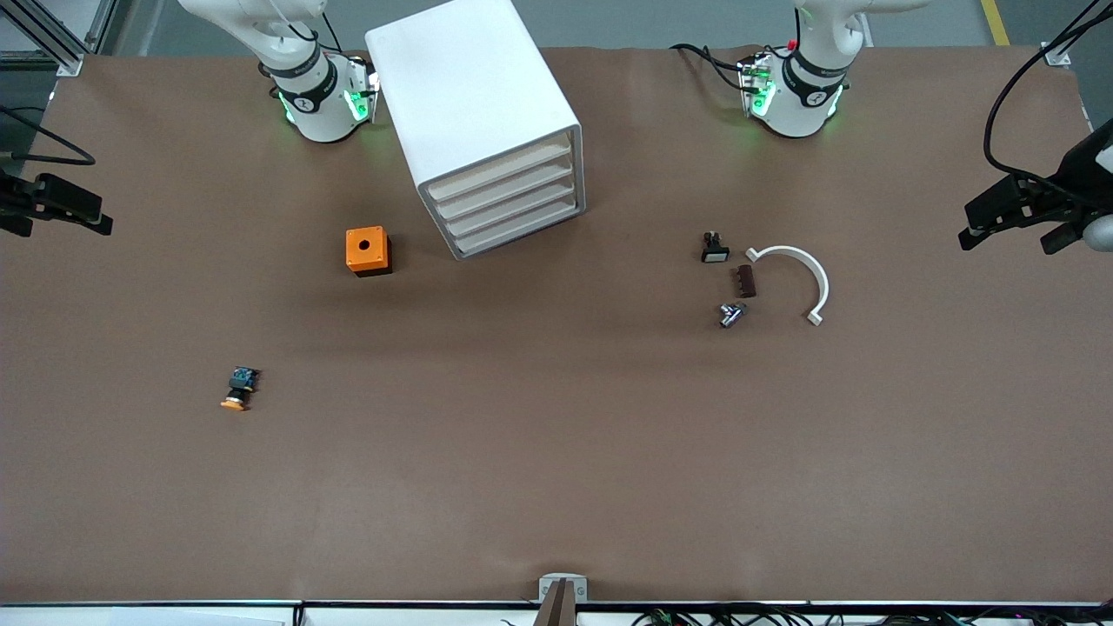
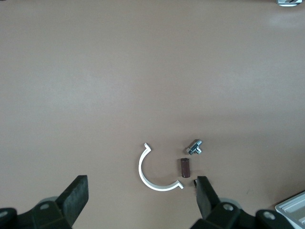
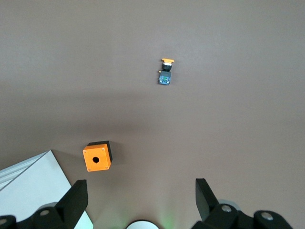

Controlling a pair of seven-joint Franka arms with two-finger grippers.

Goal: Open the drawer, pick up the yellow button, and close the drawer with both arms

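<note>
Button on table, drawer shut

worktop: brown matte sheet, wide, evenly lit | floor: grey strip past the top edge, yellow line at one corner, possibly floor tape | frame: aluminium rail at a corner
</note>
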